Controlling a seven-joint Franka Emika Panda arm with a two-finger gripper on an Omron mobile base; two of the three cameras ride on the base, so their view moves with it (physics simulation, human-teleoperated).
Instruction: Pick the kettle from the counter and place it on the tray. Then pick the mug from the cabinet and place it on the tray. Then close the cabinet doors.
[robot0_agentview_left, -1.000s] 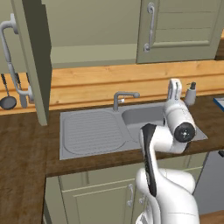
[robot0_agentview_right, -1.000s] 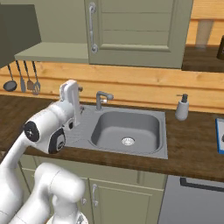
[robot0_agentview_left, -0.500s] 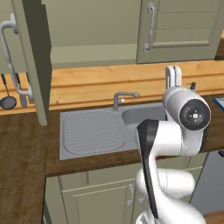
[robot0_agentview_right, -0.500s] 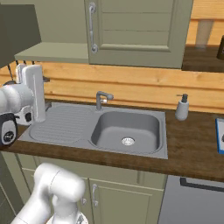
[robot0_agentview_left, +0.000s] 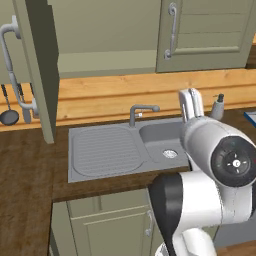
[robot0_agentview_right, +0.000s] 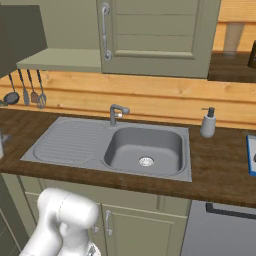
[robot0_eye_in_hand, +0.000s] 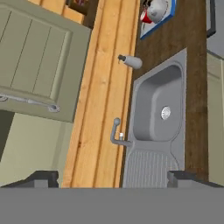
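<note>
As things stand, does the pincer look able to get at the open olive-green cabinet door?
Probably yes: the open pincer stands back in front of the grey steel sink, with nothing between it and the olive-green cabinet door swung out leftward.

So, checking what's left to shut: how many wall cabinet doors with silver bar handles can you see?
2: one open door swung out at the left, one closed door above the sink. Others may be hidden.
</note>
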